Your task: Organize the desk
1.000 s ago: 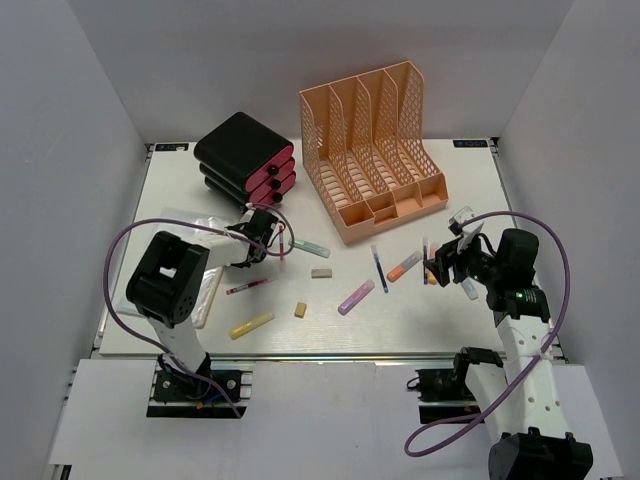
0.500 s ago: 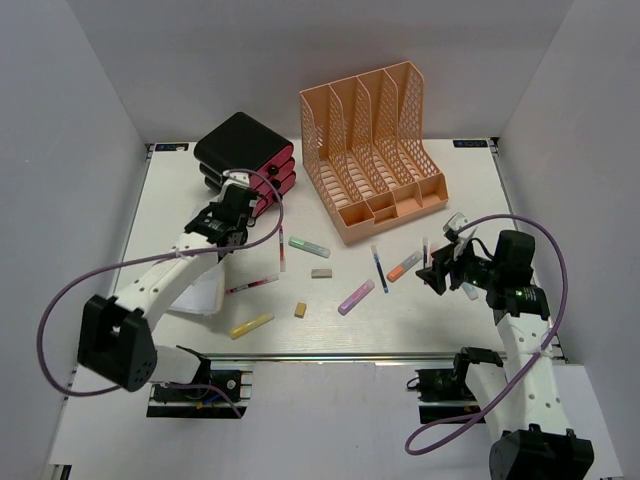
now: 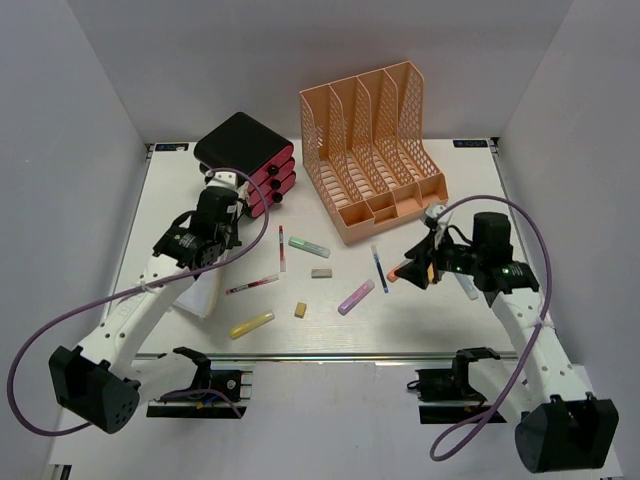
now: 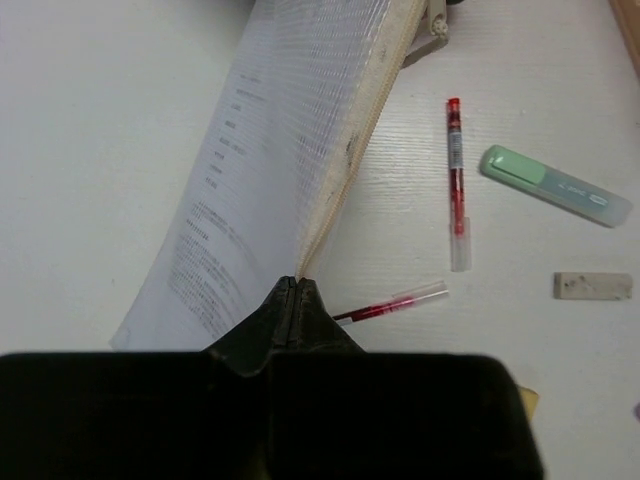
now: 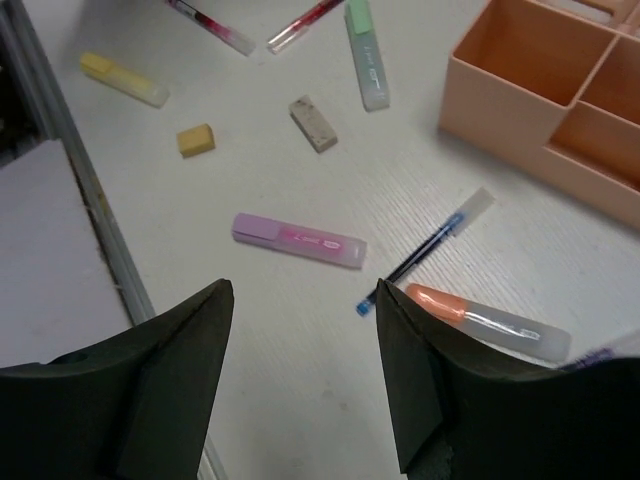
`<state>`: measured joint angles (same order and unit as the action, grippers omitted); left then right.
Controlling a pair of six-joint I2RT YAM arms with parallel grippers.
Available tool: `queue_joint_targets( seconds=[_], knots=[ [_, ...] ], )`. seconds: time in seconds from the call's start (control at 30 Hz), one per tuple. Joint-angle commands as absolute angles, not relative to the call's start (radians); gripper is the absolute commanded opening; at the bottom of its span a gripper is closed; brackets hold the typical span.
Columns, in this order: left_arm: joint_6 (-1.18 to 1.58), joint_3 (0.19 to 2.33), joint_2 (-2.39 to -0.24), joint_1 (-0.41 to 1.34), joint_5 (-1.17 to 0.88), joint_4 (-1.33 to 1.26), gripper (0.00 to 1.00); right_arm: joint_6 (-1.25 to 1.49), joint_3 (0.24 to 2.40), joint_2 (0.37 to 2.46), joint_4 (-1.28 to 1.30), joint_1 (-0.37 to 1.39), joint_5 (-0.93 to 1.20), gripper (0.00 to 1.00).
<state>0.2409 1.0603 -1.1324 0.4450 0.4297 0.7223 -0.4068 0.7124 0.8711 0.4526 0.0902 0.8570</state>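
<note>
Beneath both arms lay the desk (image 3: 420, 325), its far side bearing the orange file rack (image 3: 375, 150). Left of the rack, the left gripper (image 4: 293, 290) had its jaws clamped on the edge of a clear pouch (image 4: 270, 170), likely to file it. In front of the rack, the right gripper (image 5: 302, 300) hung jaws apart by an orange highlighter (image 5: 480, 320), seemingly on its way to the pouch.

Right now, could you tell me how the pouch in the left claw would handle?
Probably floppy: the pouch drapes limply from the shut left claw. Likely light, since a pinch on one edge seems to raise it.
</note>
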Motion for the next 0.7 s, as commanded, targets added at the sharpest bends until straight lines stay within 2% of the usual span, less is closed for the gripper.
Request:
queue_joint_targets(
  seconds=[0.0,0.17,0.43,0.67],
  knots=[
    [0.259,1.112,-1.08,0.44,0.339,0.713,0.0,-0.273,0.831,0.952,0.358,0.179,0.805,0.64],
    [0.25,1.109,-1.051,0.449,0.282,0.712,0.0,-0.039,1.058,1.167,0.315,0.279,0.741,0.65],
    [0.23,1.045,-0.98,0.449,0.232,0.689,0.0,0.21,1.432,1.514,0.33,0.558,0.629,0.63],
    [0.239,1.011,-0.953,0.449,0.192,0.672,0.0,0.454,1.755,1.773,0.33,0.692,0.52,0.64]
  ],
)
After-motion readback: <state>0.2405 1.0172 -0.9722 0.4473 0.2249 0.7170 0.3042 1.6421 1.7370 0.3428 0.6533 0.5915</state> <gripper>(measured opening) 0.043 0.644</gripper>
